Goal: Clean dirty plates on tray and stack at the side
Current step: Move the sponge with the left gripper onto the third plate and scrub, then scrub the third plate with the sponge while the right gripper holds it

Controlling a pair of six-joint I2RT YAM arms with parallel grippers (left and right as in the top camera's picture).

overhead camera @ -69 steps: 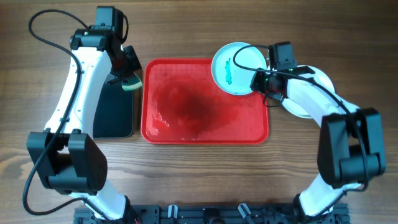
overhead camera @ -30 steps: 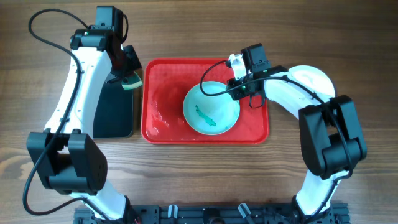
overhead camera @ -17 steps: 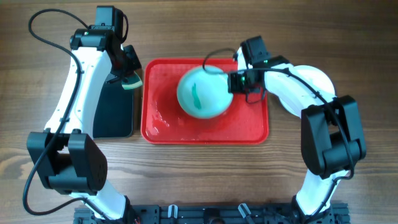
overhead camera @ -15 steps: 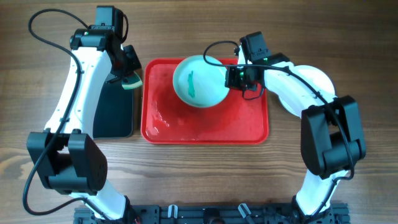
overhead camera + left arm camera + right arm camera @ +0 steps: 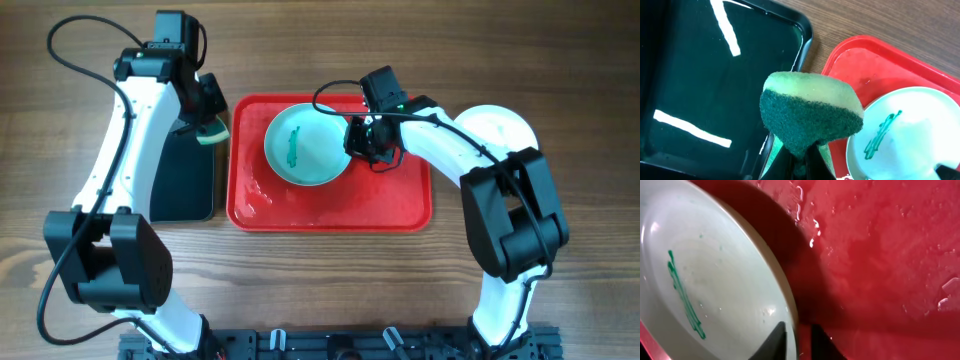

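Note:
A pale plate (image 5: 307,145) with a teal streak is tilted over the back middle of the red tray (image 5: 300,208). My right gripper (image 5: 352,140) is slightly open around its right rim. In the right wrist view the plate (image 5: 715,280) fills the left and casts a shadow on the wet tray (image 5: 880,245), and my right gripper (image 5: 797,332) has one finger on each side of the rim. My left gripper (image 5: 208,128) is shut on a green sponge (image 5: 212,136) over the black tray's right edge. The left wrist view shows the sponge (image 5: 810,112), the plate (image 5: 905,130) and the red tray (image 5: 865,55).
A black tray (image 5: 185,185) lies left of the red tray and also shows in the left wrist view (image 5: 715,75). Pale plates (image 5: 500,125) rest on the wooden table right of the red tray, partly hidden by my right arm; their number is unclear.
My right gripper has carried the streaked plate from the tray's back right corner in over the tray and on to the left. The left arm and sponge have not moved.

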